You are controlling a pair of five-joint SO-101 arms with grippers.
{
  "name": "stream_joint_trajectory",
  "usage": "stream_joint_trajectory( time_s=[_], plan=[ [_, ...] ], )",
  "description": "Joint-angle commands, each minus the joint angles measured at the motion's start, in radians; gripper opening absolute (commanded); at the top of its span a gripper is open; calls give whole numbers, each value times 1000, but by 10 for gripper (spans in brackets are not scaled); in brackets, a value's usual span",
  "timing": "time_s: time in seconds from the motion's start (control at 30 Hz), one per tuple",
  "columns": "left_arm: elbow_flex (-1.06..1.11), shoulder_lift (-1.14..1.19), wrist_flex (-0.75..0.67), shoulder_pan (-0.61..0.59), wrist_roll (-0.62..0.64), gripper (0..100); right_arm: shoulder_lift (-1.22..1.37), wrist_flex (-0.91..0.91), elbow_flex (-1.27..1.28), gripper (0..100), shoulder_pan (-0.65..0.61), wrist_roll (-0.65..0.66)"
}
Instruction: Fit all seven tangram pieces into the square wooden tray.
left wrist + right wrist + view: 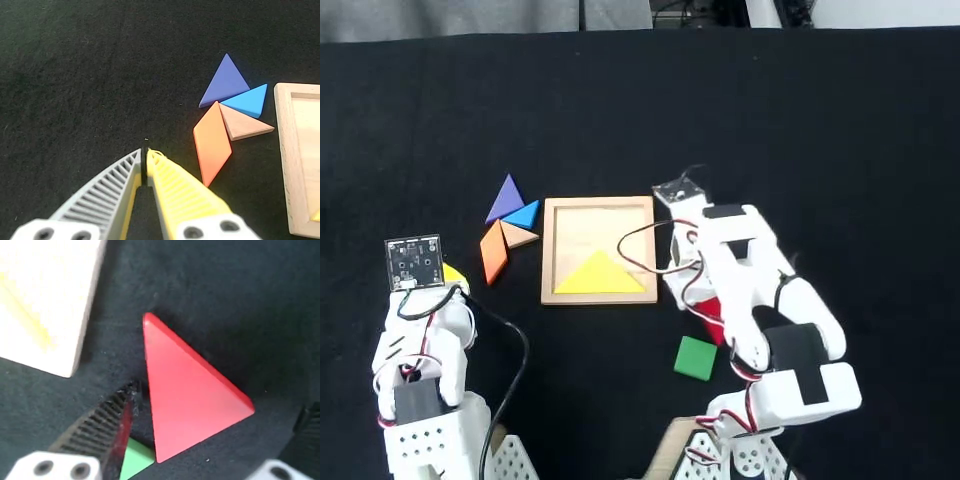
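Straddling a flat red triangular piece (190, 390), the right hand (218, 400) is spread wide, one finger on either side, gripping nothing. This piece lies on the black tabletop (820, 120), lower centre-right of the overhead frame, just beside the square wooden tray (548, 250), with a green square piece (696, 357) close below it. The left hand (145, 152), at lower left, is pinched closed and looks empty. A large yellow triangle (598, 272) fills the tray's lower half.

The likely risk is that the thin red piece slips as the fingers close, skidding into the green square or knocking the tray's right wall. Room is tight there. Bare tabletop lies open across the upper and right frame, and the tray's upper half is free.
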Motion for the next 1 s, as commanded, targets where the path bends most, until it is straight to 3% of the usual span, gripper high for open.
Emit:
stream_joint_trajectory(
  time_s=[0.0,0.13,0.97],
  plan=[
    [19,5,5,2,-3,33,15,11,-4,449,60,-26],
    [19,5,5,2,-3,33,15,5,4,361,57,-18],
    [19,5,5,1,-3,33,5,-28,5,318,35,-23]
  ],
)
